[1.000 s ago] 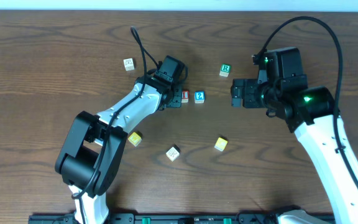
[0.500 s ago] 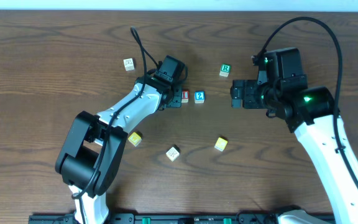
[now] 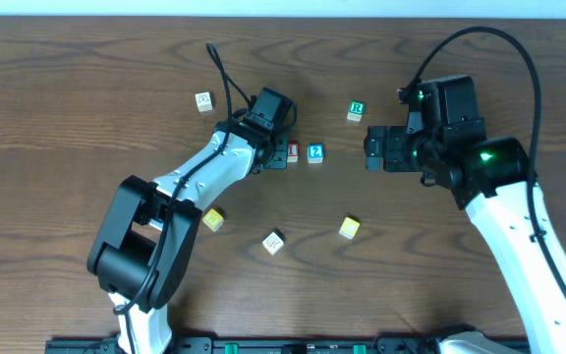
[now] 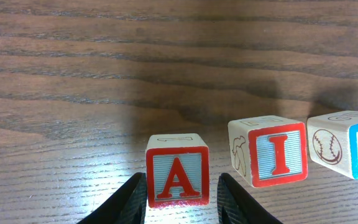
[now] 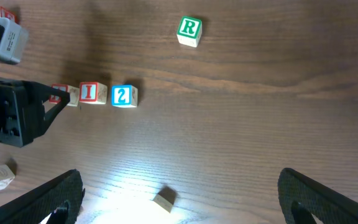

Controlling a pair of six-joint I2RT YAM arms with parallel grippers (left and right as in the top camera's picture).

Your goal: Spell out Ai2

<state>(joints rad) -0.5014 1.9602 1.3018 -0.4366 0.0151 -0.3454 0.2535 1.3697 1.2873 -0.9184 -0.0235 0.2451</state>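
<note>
Three letter cubes stand in a row on the wooden table. In the left wrist view the red "A" cube (image 4: 176, 178) is upright at the left, the red "I" cube (image 4: 277, 158) a small gap to its right, and the blue "2" cube (image 4: 353, 152) beyond that. My left gripper (image 4: 181, 182) is open and straddles the "A" cube, with a sliver of table showing beside its right finger. From overhead the left gripper (image 3: 275, 155) hides the "A", beside the "I" (image 3: 292, 151) and "2" (image 3: 314, 152). My right gripper (image 3: 373, 147) hovers wide open to the right, holding nothing.
A green "R" cube (image 3: 356, 110) lies behind the row on the right. A pale cube (image 3: 203, 100) sits at the back left. Nearer the front are a yellow cube (image 3: 212, 218), a pale cube (image 3: 274, 241) and another yellow cube (image 3: 349, 227).
</note>
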